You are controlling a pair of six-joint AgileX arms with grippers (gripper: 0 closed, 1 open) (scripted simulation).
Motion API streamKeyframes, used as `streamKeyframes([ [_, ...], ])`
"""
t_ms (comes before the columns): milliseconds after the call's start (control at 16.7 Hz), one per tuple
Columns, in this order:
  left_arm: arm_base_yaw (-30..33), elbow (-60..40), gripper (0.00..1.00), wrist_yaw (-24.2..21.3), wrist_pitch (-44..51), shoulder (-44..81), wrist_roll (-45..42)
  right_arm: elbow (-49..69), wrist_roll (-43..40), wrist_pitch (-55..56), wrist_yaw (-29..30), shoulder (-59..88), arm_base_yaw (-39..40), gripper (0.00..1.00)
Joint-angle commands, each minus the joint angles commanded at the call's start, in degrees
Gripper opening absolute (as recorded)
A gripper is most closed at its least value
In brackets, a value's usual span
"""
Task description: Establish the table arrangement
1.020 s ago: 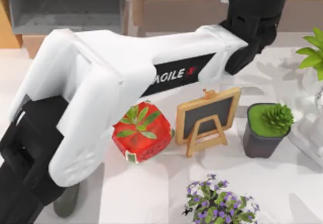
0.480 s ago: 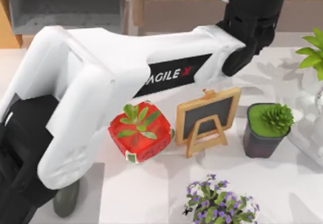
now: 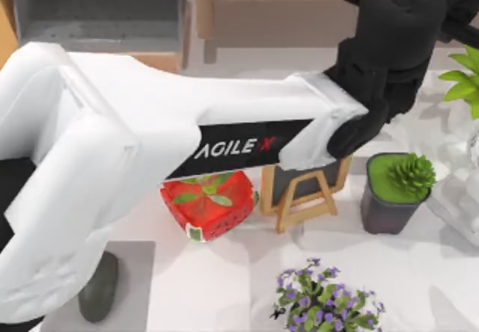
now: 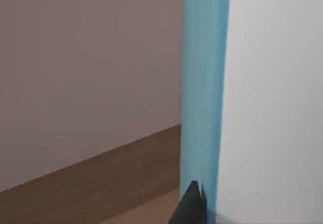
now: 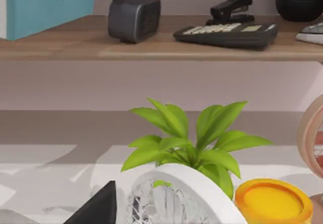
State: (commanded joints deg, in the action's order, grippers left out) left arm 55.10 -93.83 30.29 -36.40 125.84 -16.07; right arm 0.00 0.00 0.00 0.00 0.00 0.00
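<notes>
White table (image 3: 419, 272) with strawberry box (image 3: 209, 206), chalkboard (image 3: 303, 188), succulent pot (image 3: 395, 191), perhaps a mouse (image 3: 99, 288)

Clutter noted around the work area

Red strawberry-shaped planter (image 3: 211, 205) sat just beside a small chalkboard easel (image 3: 305, 190); dark pot with succulent (image 3: 397, 190) stood right of it, purple flowers (image 3: 323, 298) in front. On a wooden shelf (image 5: 151, 45): grey speaker (image 5: 133, 16), calculator (image 5: 227, 32), stapler (image 5: 231, 7).

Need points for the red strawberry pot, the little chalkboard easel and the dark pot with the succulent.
red strawberry pot (image 3: 213, 211), top view, on its red front face.
chalkboard easel (image 3: 305, 201), top view, on its wooden leg frame.
dark succulent pot (image 3: 383, 214), top view, on its dark side wall.
</notes>
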Motion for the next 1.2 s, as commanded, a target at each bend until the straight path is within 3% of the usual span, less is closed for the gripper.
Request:
streamKeyframes([
  [300,2.0,14.3,0.0,-9.2,-5.2,-10.5,-12.7,0.0,0.0,0.0,0.0,0.0,0.0,1.0],
  [540,-1.3,32.2,0.0,-14.7,-7.7,-23.6,-25.3,0.0,0.0,0.0,0.0,0.0,0.0,1.0],
  [900,-19.0,52.6,0.0,-17.3,-3.6,-35.4,-47.3,0.0,0.0,0.0,0.0,0.0,0.0,1.0],
  [1200,-35.5,56.1,0.0,-18.6,-4.5,-31.7,-64.2,0.0,0.0,0.0,0.0,0.0,0.0,1.0],
])
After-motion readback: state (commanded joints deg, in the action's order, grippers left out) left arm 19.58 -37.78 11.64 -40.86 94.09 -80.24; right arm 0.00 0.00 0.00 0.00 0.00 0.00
